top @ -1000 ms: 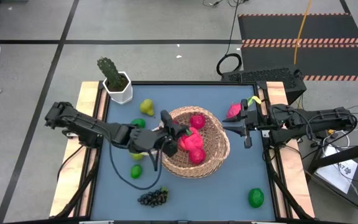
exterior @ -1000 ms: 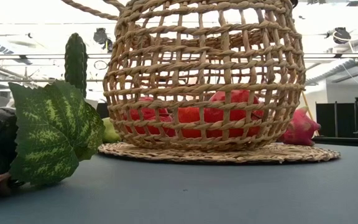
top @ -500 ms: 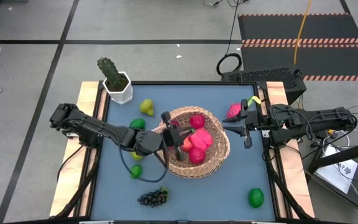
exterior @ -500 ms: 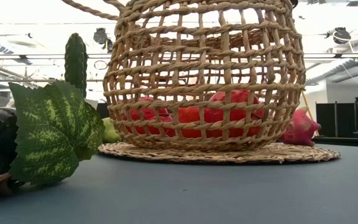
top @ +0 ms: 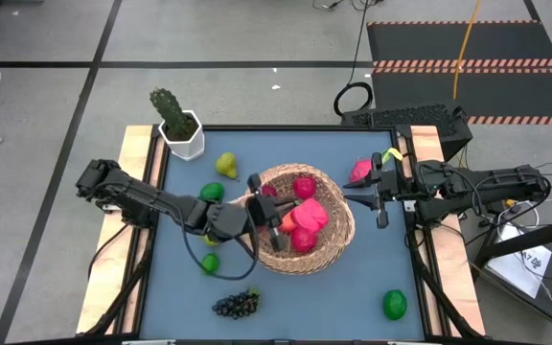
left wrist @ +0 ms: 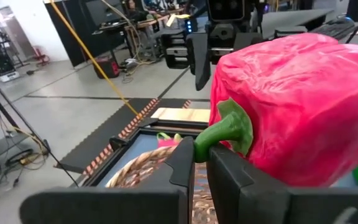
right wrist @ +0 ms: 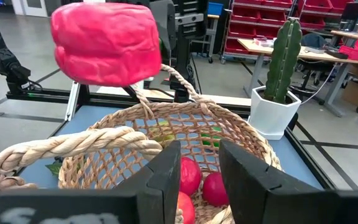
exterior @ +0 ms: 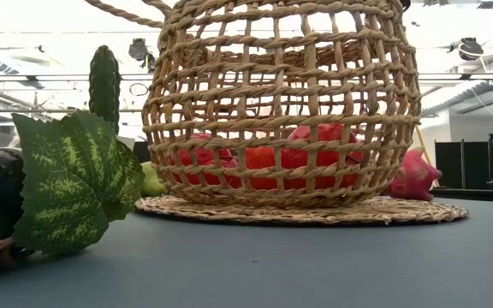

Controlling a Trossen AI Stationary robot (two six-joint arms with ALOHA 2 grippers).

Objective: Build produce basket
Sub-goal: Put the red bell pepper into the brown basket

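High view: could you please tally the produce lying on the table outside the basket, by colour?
Green limes: 3
Yellow-green fruit: 2
Pink dragon fruit: 1
Dark grape bunch: 1
Total: 7

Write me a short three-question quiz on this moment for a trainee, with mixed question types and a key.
1. True or false: the left gripper is shut on the green stem of a red bell pepper.
2. Where is that pepper? A) lying on the mat beside the grape bunch; B) held in the air over the basket; C) next to the potted cactus.
3. Fill in: the right gripper waits just outside the basket's rim, near the pink ____ fruit.

Key: 1 true. 2 B; the right wrist view shows it lifted above the rim, with red fruit already lying inside. 3 dragon.
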